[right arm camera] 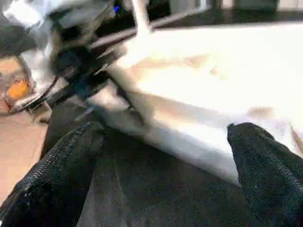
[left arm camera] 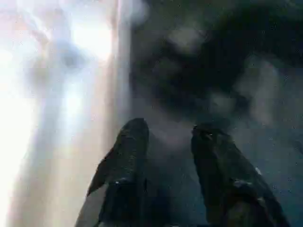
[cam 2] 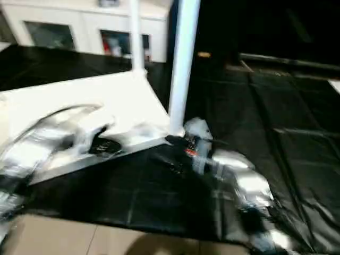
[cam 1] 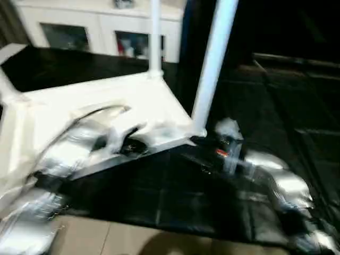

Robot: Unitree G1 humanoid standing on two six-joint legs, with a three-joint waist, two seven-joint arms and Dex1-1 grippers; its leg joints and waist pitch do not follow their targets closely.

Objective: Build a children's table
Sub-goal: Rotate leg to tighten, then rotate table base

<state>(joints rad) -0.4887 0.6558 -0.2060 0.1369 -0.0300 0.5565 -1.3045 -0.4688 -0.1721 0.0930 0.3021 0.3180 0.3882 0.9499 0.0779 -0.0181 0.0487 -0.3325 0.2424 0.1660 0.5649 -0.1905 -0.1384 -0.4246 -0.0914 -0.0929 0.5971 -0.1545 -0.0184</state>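
Your two silver forearms sit lowest in the head views, so start there. Your left gripper (cam 1: pixel 125 141) lies over the near rim of the table top (cam 1: pixel 106 98), fingers parted by a moderate gap in its wrist view with nothing between them. Your right gripper (cam 2: pixel 178 154) is in the air above the black mat (cam 1: pixel 276 106) just beside the near right corner of the top; its wrist view shows the two fingers spread wide and empty, with the white rim of the top straight ahead between them.

That is the relation to work from: the top lies upside down, slanting away to your left, and both grippers are at its near edge, the left over it and the right just off the corner. The nearest leg (cam 1: pixel 212 69) stands upright in that corner socket, long axis vertical, rising out of the top of the picture. Your right gripper is the nearer one to it, close to its foot.

Farther back a second leg (cam 1: pixel 155 37) stands at the far right corner. At the far left edge another white piece (cam 1: pixel 8 87) shows, too blurred to name.

Room is best to your right, where the mat is bare. Behind the top stands a white cabinet (cam 1: pixel 101 29), well apart.
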